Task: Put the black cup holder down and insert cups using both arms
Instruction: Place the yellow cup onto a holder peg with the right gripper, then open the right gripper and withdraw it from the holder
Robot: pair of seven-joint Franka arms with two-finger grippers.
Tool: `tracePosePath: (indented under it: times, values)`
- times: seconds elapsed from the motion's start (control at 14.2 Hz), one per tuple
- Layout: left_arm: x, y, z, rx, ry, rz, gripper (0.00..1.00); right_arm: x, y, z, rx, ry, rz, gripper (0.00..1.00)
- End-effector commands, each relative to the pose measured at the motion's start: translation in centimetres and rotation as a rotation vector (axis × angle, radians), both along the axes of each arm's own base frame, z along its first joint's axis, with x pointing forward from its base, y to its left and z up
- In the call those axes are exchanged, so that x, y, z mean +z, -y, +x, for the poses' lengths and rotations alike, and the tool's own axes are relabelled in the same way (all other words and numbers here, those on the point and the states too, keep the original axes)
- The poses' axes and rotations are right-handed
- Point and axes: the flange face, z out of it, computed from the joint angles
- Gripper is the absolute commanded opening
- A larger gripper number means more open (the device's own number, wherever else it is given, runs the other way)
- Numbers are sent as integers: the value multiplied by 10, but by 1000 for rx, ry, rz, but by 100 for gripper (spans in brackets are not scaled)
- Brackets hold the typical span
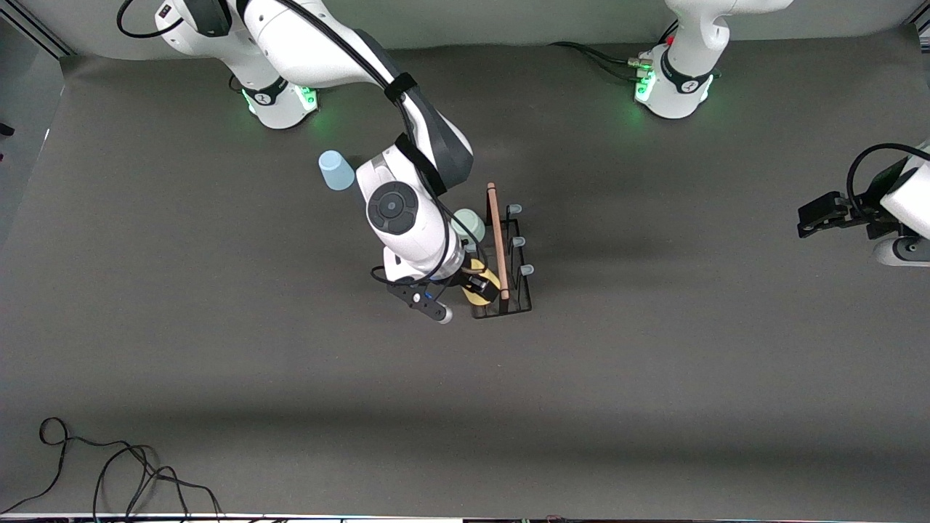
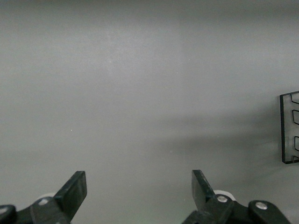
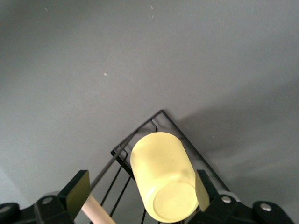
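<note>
The black cup holder point(image 1: 520, 302) stands mid-table, its wooden rod handle point(image 1: 498, 240) along the top. A yellow cup point(image 1: 480, 289) sits tilted on a peg at its end nearer the front camera. A pale grey-green cup point(image 1: 471, 222) sits on a peg farther along the same side. A light blue cup point(image 1: 336, 171) stands on the table, toward the right arm's base. My right gripper point(image 3: 140, 182) is open around the yellow cup point(image 3: 163, 177); the holder's wire frame point(image 3: 161, 113) shows under it. My left gripper point(image 2: 139, 179) waits open and empty over the left arm's end of the table point(image 1: 817, 216).
Three grey-capped pegs point(image 1: 517, 242) on the holder's side toward the left arm are bare. A dark slotted piece point(image 2: 289, 128) shows at the edge of the left wrist view. Loose black cables point(image 1: 109, 472) lie at the front corner, at the right arm's end.
</note>
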Motion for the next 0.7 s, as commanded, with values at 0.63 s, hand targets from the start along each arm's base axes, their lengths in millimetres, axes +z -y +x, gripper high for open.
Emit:
tracePosePath:
  times: [0.63]
  values:
    - [6,1,12,-8,83,-5,100,223,269,36,364,-99,-134,100]
